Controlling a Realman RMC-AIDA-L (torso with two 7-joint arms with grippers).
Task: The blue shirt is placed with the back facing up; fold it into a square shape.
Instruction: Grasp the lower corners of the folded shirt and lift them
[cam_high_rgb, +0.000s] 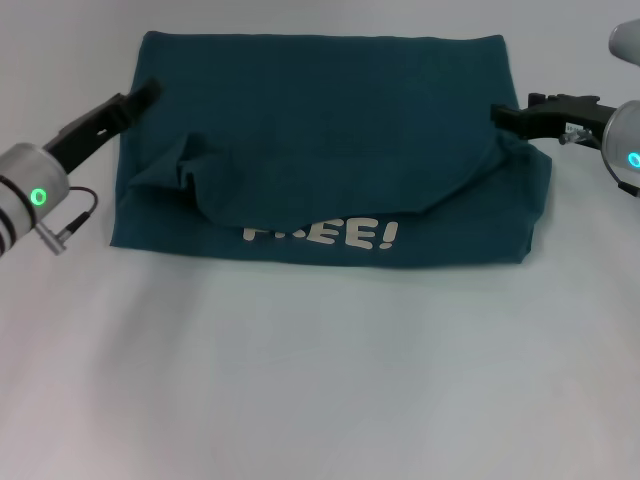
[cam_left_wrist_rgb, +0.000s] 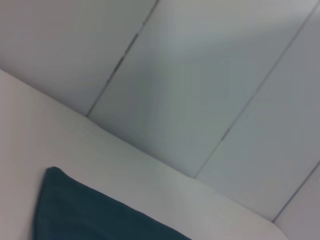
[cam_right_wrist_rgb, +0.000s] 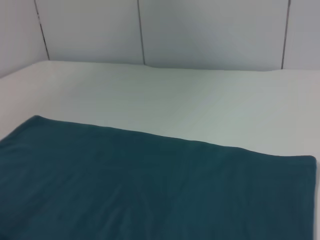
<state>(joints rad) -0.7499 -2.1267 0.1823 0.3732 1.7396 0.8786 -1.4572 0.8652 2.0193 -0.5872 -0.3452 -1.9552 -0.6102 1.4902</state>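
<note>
- Shirt (cam_high_rgb: 330, 150) is lying part-folded on the counter (cam_high_rgb: 320, 380); the upper layer is sagging unevenly, lettering showing at 6 o'clock.
- Left claw (cam_high_rgb: 148, 92) at 9 o'clock and right claw (cam_high_rgb: 505, 114) at 3 o'clock are sitting at the shirt's edges; I cannot tell whether either is gripping.
- Squaring seems to be remaining.

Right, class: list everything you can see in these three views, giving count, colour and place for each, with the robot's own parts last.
shirt: one, dark teal-blue, folded on the table's far middle; top layer bunched, its near edge sagging over the print.
print: one, white letters ending "EE!", on the shirt's near edge, partly covered by the fold.
table: one, white, under everything.
wall: pale panels with dark seams, behind the table.
left gripper: one, black, at the shirt's left edge.
right gripper: one, black, at the shirt's right edge.
</note>
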